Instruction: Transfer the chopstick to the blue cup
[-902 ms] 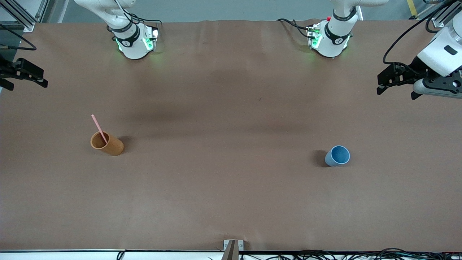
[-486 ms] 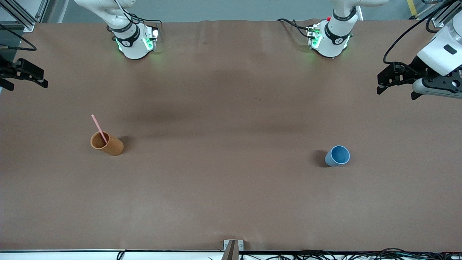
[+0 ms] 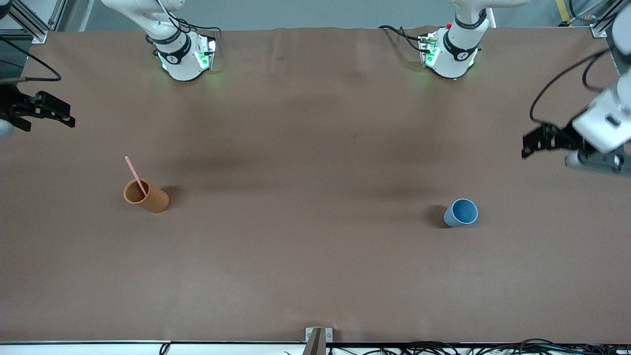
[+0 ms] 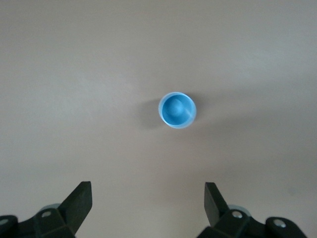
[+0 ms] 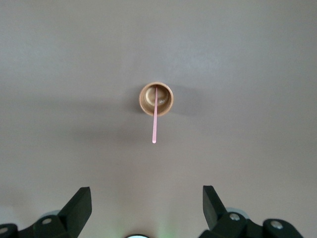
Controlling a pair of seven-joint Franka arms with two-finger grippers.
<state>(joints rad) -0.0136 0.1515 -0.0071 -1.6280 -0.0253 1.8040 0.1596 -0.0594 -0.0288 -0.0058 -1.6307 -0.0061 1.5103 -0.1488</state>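
Note:
The pale-pink chopstick (image 3: 133, 174) stands tilted in an orange-brown cup (image 3: 148, 197) toward the right arm's end of the table. Its upper half sticks out over the rim. In the right wrist view the chopstick (image 5: 154, 121) leans out of that cup (image 5: 164, 97). The blue cup (image 3: 461, 213) stands upright and empty toward the left arm's end, and it also shows in the left wrist view (image 4: 177, 110). My right gripper (image 3: 68, 115) (image 5: 147, 201) hangs open over its table end, apart from the chopstick. My left gripper (image 3: 526, 146) (image 4: 148, 199) hangs open over its own end, apart from the blue cup.
A brown mat (image 3: 305, 246) covers the table. Both robot bases (image 3: 185, 56) (image 3: 451, 54) stand along the edge farthest from the front camera. A small metal bracket (image 3: 318, 335) sits at the nearest edge, with cables (image 3: 443, 347) beside it.
My left gripper has swung across its end of the table, closer to the blue cup. My right gripper has crept a little inward over the mat. Cups and chopstick have not moved.

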